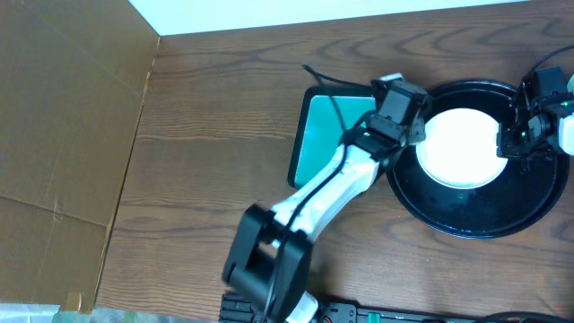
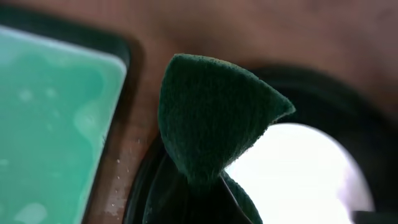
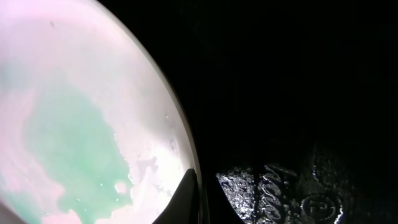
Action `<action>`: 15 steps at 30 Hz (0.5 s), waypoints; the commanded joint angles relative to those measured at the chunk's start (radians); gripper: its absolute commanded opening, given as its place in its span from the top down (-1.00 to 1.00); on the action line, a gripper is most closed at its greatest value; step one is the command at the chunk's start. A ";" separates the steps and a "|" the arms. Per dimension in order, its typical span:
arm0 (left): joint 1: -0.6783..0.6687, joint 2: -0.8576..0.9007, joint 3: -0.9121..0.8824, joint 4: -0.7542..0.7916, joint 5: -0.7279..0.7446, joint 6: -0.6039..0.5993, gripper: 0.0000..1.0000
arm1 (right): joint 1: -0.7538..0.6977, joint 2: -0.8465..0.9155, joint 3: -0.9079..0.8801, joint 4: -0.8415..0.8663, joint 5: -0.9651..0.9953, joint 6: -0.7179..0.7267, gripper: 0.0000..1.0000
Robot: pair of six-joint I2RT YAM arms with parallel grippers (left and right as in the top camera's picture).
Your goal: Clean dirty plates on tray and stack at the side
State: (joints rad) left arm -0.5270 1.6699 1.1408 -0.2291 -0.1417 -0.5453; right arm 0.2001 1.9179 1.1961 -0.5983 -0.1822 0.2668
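One white plate (image 1: 459,146) lies on the round black tray (image 1: 475,220). In the right wrist view the plate (image 3: 74,74) bears a teal smear. My left gripper (image 1: 414,133) is shut on a dark green scouring pad (image 2: 211,118) and holds it at the plate's left edge, over the tray rim (image 2: 348,106). Its fingers (image 2: 199,202) are mostly hidden behind the pad. My right gripper (image 1: 513,142) is at the plate's right edge. Its jaws (image 3: 211,190) are closed on the plate's rim, one finger on top. No other plate shows clearly.
A rectangular teal tray with a black rim (image 1: 323,135) lies left of the black tray and shows in the left wrist view (image 2: 50,124). A cardboard wall (image 1: 63,135) stands at the left. A pale object (image 1: 567,135) is cut off at the right edge.
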 commanded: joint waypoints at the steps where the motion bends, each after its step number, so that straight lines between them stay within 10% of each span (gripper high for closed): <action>1: 0.008 -0.057 -0.006 -0.012 -0.042 0.018 0.86 | 0.001 0.000 0.043 -0.015 0.029 -0.071 0.98; 15: 0.298 -0.077 -0.050 -0.185 -0.105 0.018 0.86 | 0.211 -0.159 0.253 -0.135 0.650 -0.329 0.98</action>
State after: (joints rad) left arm -0.2687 1.5925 1.1229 -0.4099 -0.2684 -0.5415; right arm 0.3527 1.8278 1.4170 -0.7387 0.2058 0.0608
